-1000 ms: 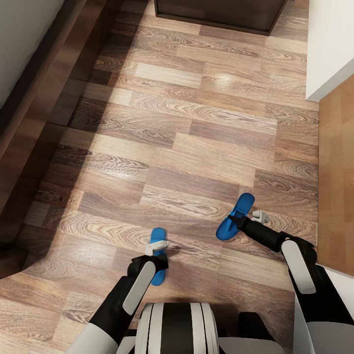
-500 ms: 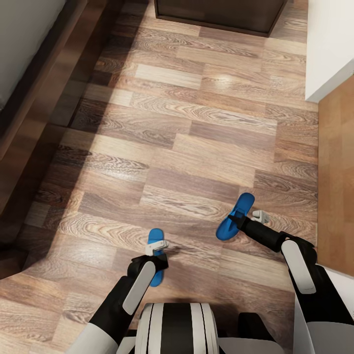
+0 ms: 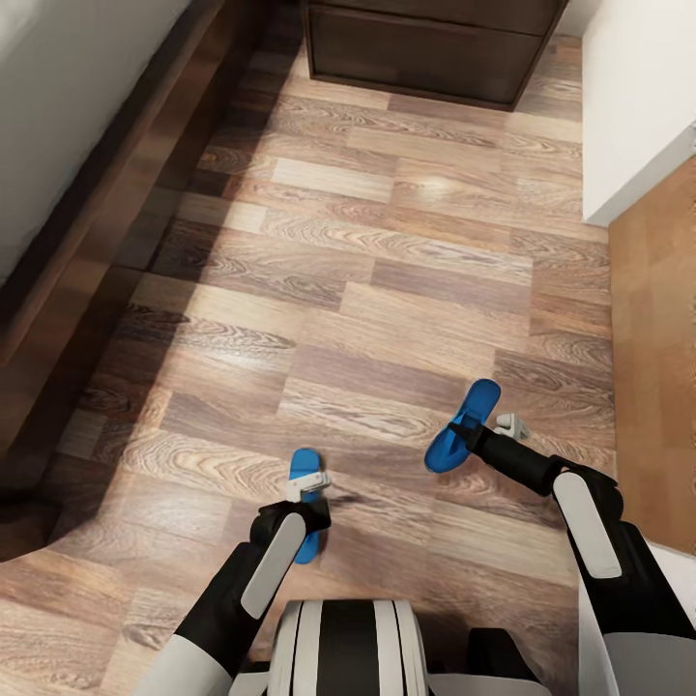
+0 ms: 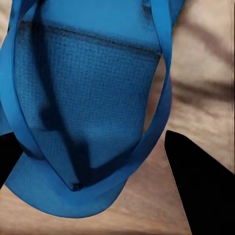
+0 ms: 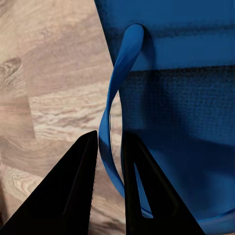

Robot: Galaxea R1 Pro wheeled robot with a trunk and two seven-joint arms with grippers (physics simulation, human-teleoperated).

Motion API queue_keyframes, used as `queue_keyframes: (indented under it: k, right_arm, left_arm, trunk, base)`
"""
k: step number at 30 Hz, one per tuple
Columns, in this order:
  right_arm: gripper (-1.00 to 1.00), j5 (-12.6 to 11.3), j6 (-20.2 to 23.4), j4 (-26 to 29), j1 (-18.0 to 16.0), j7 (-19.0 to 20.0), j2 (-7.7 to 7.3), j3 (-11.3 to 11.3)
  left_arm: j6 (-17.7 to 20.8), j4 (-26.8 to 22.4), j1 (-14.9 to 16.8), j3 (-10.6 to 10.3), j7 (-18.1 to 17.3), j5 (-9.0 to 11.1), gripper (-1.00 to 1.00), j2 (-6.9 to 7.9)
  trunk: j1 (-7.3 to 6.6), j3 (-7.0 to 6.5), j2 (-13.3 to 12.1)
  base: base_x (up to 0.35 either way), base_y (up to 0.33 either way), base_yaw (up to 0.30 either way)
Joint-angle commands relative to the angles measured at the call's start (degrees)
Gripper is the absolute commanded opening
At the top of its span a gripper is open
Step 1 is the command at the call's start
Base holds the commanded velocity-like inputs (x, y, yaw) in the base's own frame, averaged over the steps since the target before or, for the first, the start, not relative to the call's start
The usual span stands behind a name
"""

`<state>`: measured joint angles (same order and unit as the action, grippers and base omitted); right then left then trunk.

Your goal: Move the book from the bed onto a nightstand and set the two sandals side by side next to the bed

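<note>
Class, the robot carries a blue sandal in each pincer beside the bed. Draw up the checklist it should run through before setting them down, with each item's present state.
1. Right pincer shut on the right sandal's strap: ok.
2. Left pincer gripping the left sandal: cannot tell; its fingers flank the sandal, contact unclear.
3. Bed within view at left: ok.
4. Bare floor beside the bed frame for both sandals: ok.
5. Sandals side by side: not ok; they are apart and the right one is angled.
6. Nightstand ahead, out of the way: ok.
</note>
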<state>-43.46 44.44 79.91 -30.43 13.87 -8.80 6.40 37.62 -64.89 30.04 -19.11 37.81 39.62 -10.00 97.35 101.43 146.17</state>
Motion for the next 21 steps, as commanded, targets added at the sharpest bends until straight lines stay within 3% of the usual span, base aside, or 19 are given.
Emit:
queue_keyframes:
  k: [1, 15, 18, 21]
  right_arm:
    - [-1.0, 0.21, 0.3, -0.01, -0.02, 0.46, 0.01, 0.1]
    - [-1.0, 0.23, 0.31, -0.22, 0.02, 0.42, -0.04, 0.1]
    - [-1.0, 0.27, 0.43, -0.33, 0.02, 0.45, -0.07, 0.1]
    - [-1.0, 0.5, 0.71, -0.36, 0.02, 0.55, -0.15, 0.1]
  left_arm:
    - [0.08, -0.06, 0.02, -0.05, 0.51, 0.54, -1.0, 0.0]
    - [0.15, -0.21, 0.02, -0.05, -0.15, 0.54, -1.0, 0.0]
    - [0.1, -0.24, 0.02, 0.06, -2.37, 0.49, -1.0, 0.0]
    - [0.09, -0.24, 0.02, 0.3, -7.2, 0.46, -1.0, 0.57]
  trunk:
    - [-0.03, -0.2, 0.0]
    - [-0.39, -3.3, -0.19]
    - [-0.47, -3.97, -0.23]
    - [-0.55, -4.63, -0.27]
  base:
    - [0.0, 0.0, 0.0]
    - [0.0, 0.0, 0.0]
    - [0.0, 0.0, 0.0]
    - [0.0, 0.0, 0.0]
